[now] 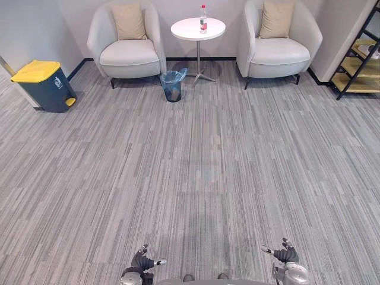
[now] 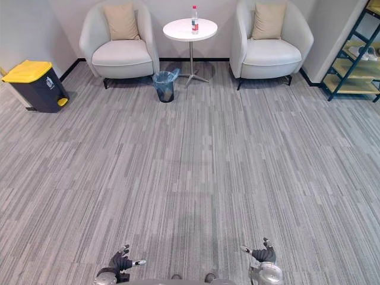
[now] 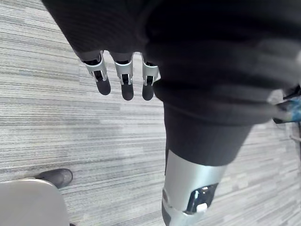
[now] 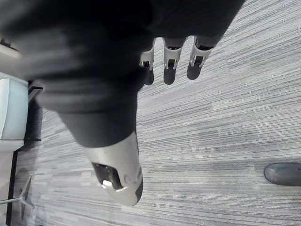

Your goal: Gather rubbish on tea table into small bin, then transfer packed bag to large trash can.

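A plastic bottle (image 1: 203, 19) with a red label stands on the round white tea table (image 1: 189, 29) at the far side of the room, between two armchairs. A small bin (image 1: 172, 86) lined with a blue bag stands on the carpet left of the table's foot. The large dark trash can (image 1: 44, 86) with a yellow lid sits by the left wall. My left hand (image 1: 141, 261) and right hand (image 1: 287, 254) hang low at the near edge, far from the table, both open and holding nothing. The fingers (image 3: 123, 77) hang relaxed over bare carpet.
Two white armchairs (image 1: 126, 44) (image 1: 279, 41) with beige cushions flank the table. A shelf unit (image 1: 359, 59) stands at the far right. A wide stretch of grey striped carpet (image 1: 202, 178) lies between me and the table.
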Controlling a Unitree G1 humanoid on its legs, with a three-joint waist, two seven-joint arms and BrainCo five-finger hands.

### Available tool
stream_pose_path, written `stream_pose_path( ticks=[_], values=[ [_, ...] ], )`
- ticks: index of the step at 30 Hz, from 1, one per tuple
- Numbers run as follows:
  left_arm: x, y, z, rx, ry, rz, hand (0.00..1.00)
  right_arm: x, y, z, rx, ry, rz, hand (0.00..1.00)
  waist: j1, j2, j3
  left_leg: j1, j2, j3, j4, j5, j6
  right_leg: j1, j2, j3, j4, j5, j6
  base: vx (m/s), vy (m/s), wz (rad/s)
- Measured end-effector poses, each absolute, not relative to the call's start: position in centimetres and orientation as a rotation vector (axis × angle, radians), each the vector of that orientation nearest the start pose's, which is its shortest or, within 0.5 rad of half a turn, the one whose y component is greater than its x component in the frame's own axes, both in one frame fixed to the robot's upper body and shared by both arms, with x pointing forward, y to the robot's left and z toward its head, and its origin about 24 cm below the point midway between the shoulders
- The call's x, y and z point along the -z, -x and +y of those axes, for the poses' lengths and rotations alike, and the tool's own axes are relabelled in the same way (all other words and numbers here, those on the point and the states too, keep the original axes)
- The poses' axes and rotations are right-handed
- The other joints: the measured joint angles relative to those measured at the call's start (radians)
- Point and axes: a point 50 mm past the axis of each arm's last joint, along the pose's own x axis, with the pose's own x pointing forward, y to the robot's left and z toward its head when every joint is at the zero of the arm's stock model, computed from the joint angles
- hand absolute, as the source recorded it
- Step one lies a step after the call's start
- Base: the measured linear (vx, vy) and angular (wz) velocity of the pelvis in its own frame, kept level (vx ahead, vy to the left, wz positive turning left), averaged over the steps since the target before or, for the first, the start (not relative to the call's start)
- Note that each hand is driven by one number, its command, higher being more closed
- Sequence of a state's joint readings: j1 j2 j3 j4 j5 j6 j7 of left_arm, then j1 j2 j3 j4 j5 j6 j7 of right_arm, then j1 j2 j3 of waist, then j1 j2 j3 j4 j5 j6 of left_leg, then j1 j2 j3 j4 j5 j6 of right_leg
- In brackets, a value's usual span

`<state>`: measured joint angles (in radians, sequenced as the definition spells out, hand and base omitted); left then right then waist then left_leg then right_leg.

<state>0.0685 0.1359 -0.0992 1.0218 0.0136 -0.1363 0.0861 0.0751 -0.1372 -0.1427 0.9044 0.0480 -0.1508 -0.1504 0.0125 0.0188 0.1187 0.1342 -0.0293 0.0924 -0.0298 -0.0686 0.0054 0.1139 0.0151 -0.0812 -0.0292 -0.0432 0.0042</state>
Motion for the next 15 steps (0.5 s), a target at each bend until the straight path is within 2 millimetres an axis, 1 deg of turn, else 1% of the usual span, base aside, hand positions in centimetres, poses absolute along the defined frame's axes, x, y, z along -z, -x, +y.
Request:
stream_pose_path(
  ticks=[2,7,11,15],
  values=[
    [15.0,-12.0,18.7,-0.026,-0.217,0.931,0.00,12.8,-14.0,-22.8,0.361,0.090,0.781,0.00,0.000,-0.001,0.000,0.000,0.000,0.000,-0.004,0.000,0.000,0.002,0.001,0.000,-0.009,0.003,0.000,0.00,0.000,0.00],
    [14.5,-12.8,18.0,0.004,-0.220,0.886,0.00,12.8,-14.3,-22.0,0.320,0.099,0.775,0.00,0.001,-0.004,-0.002,-0.002,0.001,-0.001,-0.005,0.000,0.000,0.004,0.002,0.000,-0.013,0.003,0.000,0.01,-0.004,0.00],
    [14.3,-13.1,17.9,0.006,-0.218,0.870,0.00,12.3,-14.8,-22.1,0.319,0.100,0.745,0.00,-0.001,-0.006,-0.004,-0.007,0.000,-0.001,-0.004,0.000,0.000,0.003,0.001,0.000,-0.013,0.003,0.001,0.00,0.000,0.00],
    [14.3,-13.2,17.7,0.019,-0.222,0.866,0.00,12.4,-14.8,-22.0,0.314,0.102,0.746,0.00,0.000,-0.012,-0.007,-0.008,0.000,-0.001,-0.004,0.000,0.000,0.002,0.001,0.001,-0.013,0.003,0.001,-0.01,-0.004,0.00]
  ],
)
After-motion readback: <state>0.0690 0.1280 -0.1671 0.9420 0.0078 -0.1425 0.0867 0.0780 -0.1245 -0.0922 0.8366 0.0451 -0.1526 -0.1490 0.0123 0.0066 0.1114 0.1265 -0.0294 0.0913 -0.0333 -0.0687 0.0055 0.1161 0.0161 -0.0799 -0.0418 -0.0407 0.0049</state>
